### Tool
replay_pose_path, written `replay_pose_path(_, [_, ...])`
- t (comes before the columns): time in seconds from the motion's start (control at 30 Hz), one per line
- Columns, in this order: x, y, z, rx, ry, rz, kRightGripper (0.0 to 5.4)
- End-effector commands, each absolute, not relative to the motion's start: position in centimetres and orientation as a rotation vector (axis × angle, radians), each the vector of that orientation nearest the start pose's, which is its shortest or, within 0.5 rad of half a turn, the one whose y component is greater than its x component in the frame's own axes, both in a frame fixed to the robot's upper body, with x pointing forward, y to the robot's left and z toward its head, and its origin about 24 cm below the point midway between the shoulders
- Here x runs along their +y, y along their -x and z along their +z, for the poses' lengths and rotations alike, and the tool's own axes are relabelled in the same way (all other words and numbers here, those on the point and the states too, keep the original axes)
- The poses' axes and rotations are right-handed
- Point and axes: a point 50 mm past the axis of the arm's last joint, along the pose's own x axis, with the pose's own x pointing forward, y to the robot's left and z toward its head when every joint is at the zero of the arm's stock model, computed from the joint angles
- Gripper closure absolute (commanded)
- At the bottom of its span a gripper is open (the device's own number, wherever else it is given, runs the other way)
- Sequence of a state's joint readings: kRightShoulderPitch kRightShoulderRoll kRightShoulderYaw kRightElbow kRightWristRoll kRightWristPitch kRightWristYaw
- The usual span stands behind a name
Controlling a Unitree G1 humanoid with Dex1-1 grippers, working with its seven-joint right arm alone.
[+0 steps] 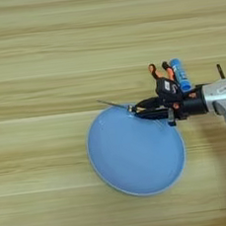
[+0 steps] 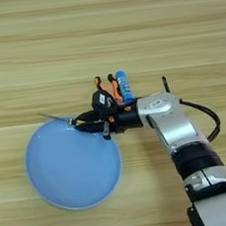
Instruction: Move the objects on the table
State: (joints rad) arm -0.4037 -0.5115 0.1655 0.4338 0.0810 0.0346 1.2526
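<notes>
One wide desk (image 1: 38, 54) of pale streaked wood fills the view; the tool (image 1: 134, 109) is closed on the screwdriver (image 1: 113, 104) over the blue plate's (image 1: 135, 157) far rim; tube (image 1: 181, 74) and pliers (image 1: 154, 71) lie just behind.

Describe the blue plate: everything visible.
The plate is round, plain light blue with a thin paler rim, smooth and glossy-looking, lying flat on the table. Nothing lies in its middle. The gripper reaches over its upper rim from the right, at the screwdriver, whose thin shaft points left just past that rim.
</notes>
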Motion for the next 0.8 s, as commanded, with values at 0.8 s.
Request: replay_pose_path(0.8, [-18.92, -30.49, 8.84, 0.255, 0.439, 1.213, 2.91])
